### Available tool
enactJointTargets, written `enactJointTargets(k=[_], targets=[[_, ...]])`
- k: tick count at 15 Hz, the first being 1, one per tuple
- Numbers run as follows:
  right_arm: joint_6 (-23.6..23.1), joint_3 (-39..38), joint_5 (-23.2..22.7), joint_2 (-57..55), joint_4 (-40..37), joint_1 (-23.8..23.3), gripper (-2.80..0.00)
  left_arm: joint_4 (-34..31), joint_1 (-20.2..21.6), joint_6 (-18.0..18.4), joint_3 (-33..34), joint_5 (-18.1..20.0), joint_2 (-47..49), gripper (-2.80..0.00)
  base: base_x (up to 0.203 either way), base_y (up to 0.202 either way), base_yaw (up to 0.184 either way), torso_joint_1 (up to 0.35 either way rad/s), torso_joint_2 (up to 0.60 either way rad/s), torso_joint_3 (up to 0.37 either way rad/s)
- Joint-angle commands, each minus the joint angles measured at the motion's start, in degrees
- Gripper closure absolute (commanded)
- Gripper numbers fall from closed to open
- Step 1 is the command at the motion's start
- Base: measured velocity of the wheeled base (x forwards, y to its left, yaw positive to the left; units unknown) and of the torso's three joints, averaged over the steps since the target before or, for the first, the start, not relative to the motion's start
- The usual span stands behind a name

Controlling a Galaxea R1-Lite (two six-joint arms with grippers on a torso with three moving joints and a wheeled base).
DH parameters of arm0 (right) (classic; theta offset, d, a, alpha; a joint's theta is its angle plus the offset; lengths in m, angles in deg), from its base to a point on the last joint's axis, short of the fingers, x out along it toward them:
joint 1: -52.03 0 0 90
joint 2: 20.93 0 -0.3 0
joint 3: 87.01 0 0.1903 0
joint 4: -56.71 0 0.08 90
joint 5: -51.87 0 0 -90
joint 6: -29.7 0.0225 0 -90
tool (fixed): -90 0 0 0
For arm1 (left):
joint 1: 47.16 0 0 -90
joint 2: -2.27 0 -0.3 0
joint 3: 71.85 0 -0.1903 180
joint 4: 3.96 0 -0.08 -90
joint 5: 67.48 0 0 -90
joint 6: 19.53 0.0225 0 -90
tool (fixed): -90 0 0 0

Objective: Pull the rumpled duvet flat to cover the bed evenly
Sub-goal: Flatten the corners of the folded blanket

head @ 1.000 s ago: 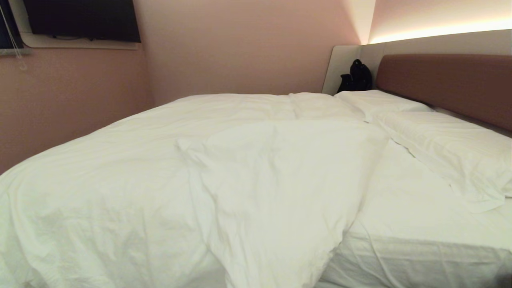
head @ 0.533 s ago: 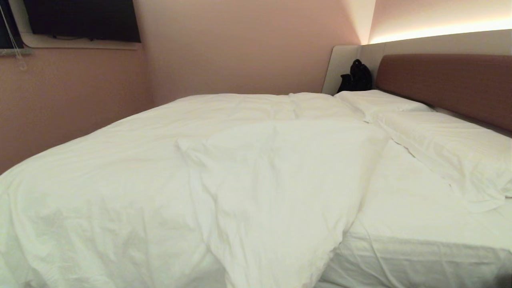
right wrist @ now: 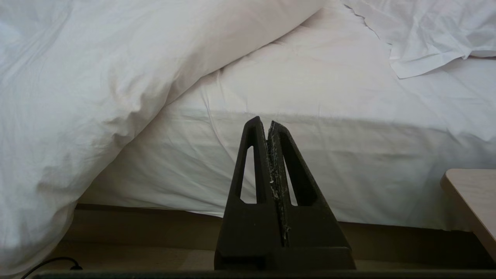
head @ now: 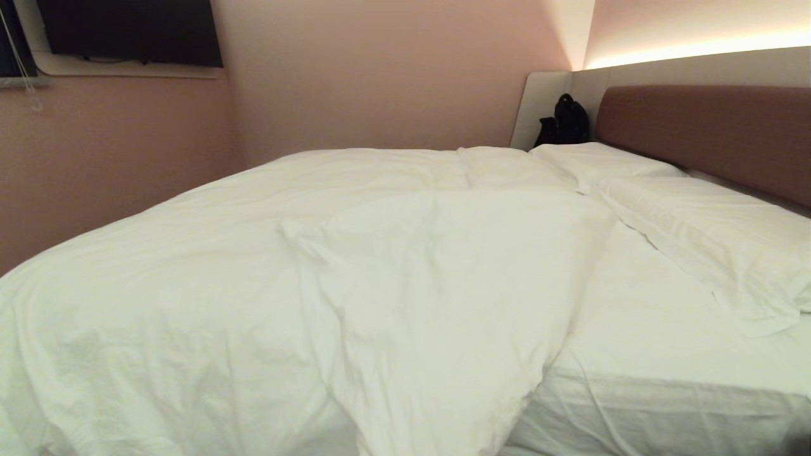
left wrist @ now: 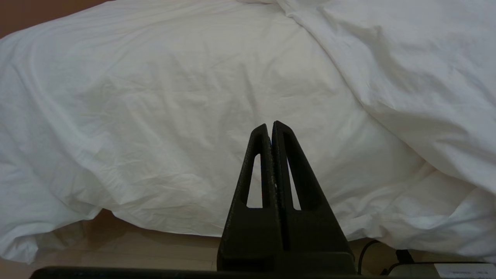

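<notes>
Two grippers idle, jaws pressed together, empty: left gripper, right gripper, both low beside bed | duvet bunched over foot end and near edge, headboard-side near corner bare | risk: pinching mattress sheet with it; dragging pillows askew

We see the duvet, puffy, white and softly wrinkled, heaped over the left and middle of the bed; a thick fold runs down its middle and spills over the near edge; on the right the taut sheeted mattress lies bare up to the brown headboard; the duvet's edge hangs toward the floor.
</notes>
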Motion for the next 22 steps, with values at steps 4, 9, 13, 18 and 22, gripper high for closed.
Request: enactJointTargets(k=[4, 9, 13, 18, 22], targets=[[0.02, 0.00, -0.02, 0.01, -0.01, 0.02, 0.00, -0.03, 0.02, 0.02, -0.07, -0.06, -0.02, 0.00, 0.000, 0.000, 0.000, 0.000, 0.00, 0.000], [0.02, 0.00, -0.02, 0.01, -0.01, 0.02, 0.00, -0.02, 0.02, 0.02, -0.04, 0.02, -0.02, 0.00, 0.000, 0.000, 0.000, 0.000, 0.00, 0.000], [0.02, 0.00, -0.02, 0.01, -0.01, 0.02, 0.00, -0.03, 0.02, 0.02, -0.03, 0.02, -0.02, 0.00, 0.000, 0.000, 0.000, 0.000, 0.00, 0.000], [0.02, 0.00, -0.02, 0.01, -0.01, 0.02, 0.00, 0.06, 0.02, 0.02, 0.02, 0.02, -0.02, 0.00, 0.000, 0.000, 0.000, 0.000, 0.00, 0.000], [0.02, 0.00, -0.02, 0.01, -0.01, 0.02, 0.00, 0.58, 0.02, 0.11, 0.11, 0.02, -0.02, 0.00, 0.000, 0.000, 0.000, 0.000, 0.00, 0.000]])
